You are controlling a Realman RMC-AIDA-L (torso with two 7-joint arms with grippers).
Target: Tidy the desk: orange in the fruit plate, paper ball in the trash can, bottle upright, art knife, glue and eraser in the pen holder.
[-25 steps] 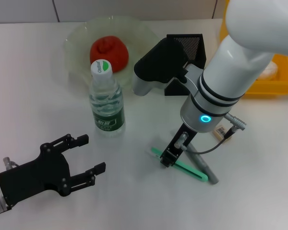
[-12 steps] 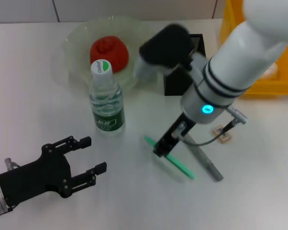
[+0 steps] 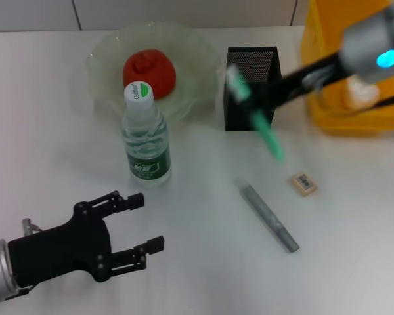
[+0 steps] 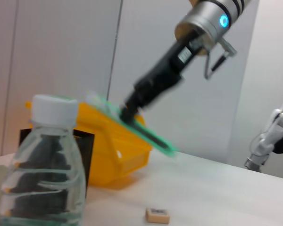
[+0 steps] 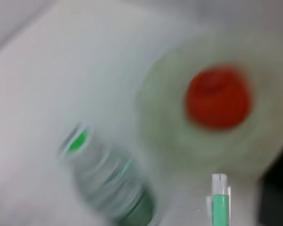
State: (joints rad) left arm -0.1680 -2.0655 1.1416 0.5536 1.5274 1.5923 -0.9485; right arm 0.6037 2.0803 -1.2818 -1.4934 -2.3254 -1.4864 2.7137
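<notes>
My right fingers [image 3: 259, 108] are pinching the green art knife [image 3: 255, 117] in front of the pen holder [image 3: 251, 88]; my left fingers [image 3: 141, 223] are resting spread, well short of it.

Right tool [image 3: 266, 105] lifted green art knife [image 3: 255, 118] off table, now beside pen holder [image 3: 251, 88]

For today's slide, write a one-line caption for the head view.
Right gripper carries the green art knife toward the pen holder; orange sits in the fruit plate, bottle upright.

Translucent glass fruit plate [image 3: 105, 56], black metal-mesh pen holder [image 3: 240, 72], glossy yellow plastic trash can [image 3: 328, 98]
</notes>
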